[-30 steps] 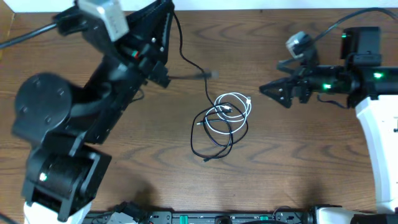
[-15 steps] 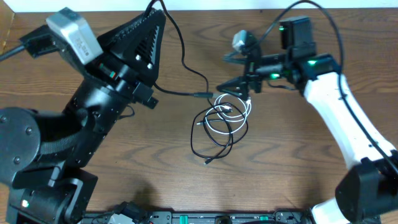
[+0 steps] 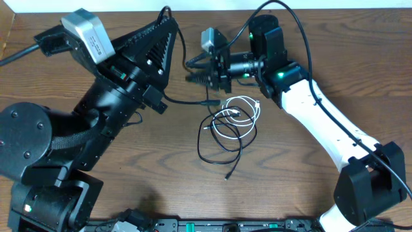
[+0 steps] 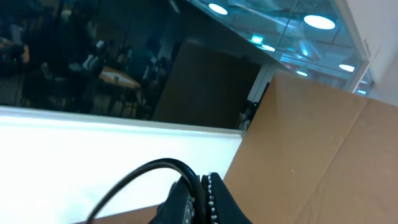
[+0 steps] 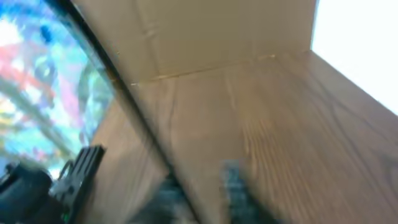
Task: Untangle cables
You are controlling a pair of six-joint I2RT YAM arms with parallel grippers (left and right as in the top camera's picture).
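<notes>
On desk, centre, overhead view only: cables in loose heap, white cable coiled over black loops, plug end trailing toward near edge. Left claw at upper left, well apart from heap, pressed together on black cable. Left wrist view adds cable arching off toothed finger. Right claw near heap's upper-left edge, not touching. Right wrist view blurred, dark line crossing wood; cannot tell whether right claw is spread or closed.
</notes>
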